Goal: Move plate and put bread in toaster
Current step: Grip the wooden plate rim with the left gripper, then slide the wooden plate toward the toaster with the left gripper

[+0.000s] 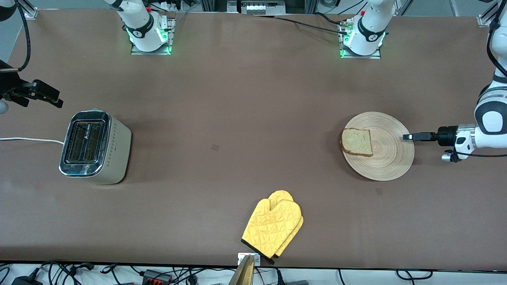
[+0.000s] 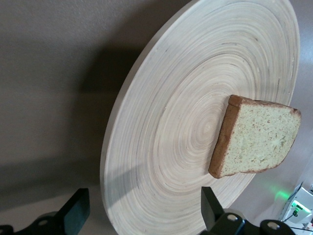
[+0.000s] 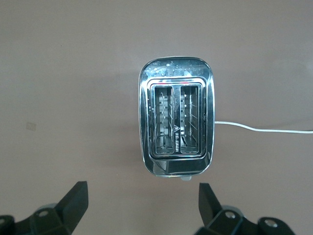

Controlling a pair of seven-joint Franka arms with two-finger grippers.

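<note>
The round wooden plate (image 1: 390, 154) lies toward the left arm's end of the table. The bread (image 1: 357, 142) rests flat on it, on the part of the plate toward the right arm's end. My left gripper (image 1: 410, 136) reaches in tilted downward at the plate's rim, open. In the left wrist view its fingers (image 2: 76, 210) stand either side of the rim of the plate (image 2: 186, 98), with the bread (image 2: 259, 142) farther in. The toaster (image 1: 95, 146) stands at the right arm's end, slots empty. My right gripper (image 1: 47, 95) hovers beside it, open and holding nothing. In the right wrist view the right gripper (image 3: 143, 200) frames the toaster (image 3: 176, 122).
A pair of yellow oven mitts (image 1: 273, 227) lies near the table's front edge, midway along it. The toaster's white cord (image 1: 27, 139) runs off the right arm's end of the table. Both arm bases stand along the farthest edge.
</note>
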